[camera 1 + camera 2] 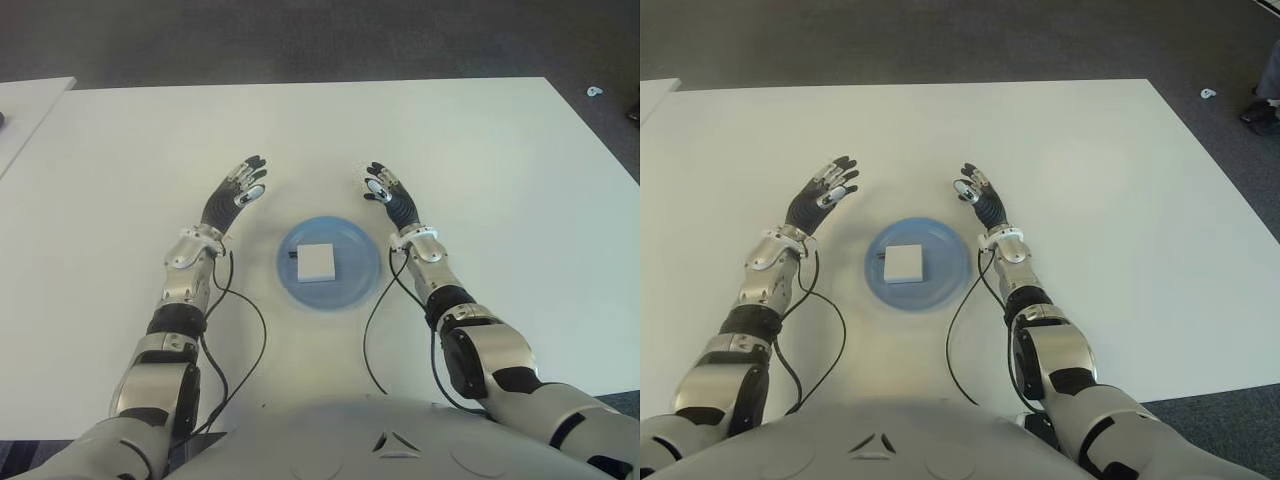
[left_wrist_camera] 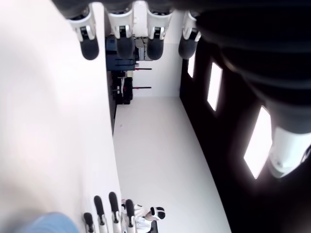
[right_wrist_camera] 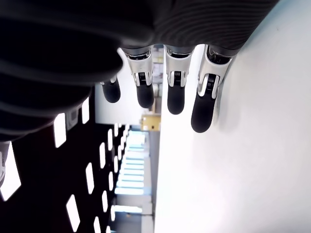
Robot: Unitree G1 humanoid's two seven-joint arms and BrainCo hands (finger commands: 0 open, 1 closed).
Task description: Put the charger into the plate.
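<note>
White charger [image 1: 317, 260] flat in blue plate [image 1: 360, 283]

A broad white table [image 1: 480, 170] filled the scene before the robot, its far edge meeting dark grey carpet [image 1: 300, 40]. Near the table's front, roughly centred, sat a round blue plate [image 1: 355, 283] — the only dish on the surface — with a white, square charger [image 1: 317, 260] lying flat inside it. Thin black cables [image 1: 255, 330] hung in loops from the robot's arms on either side of the plate, running back toward the table's near edge. A second white surface [image 1: 25, 105] stood just beyond the table's left side — separated from it by a narrow gap.
</note>
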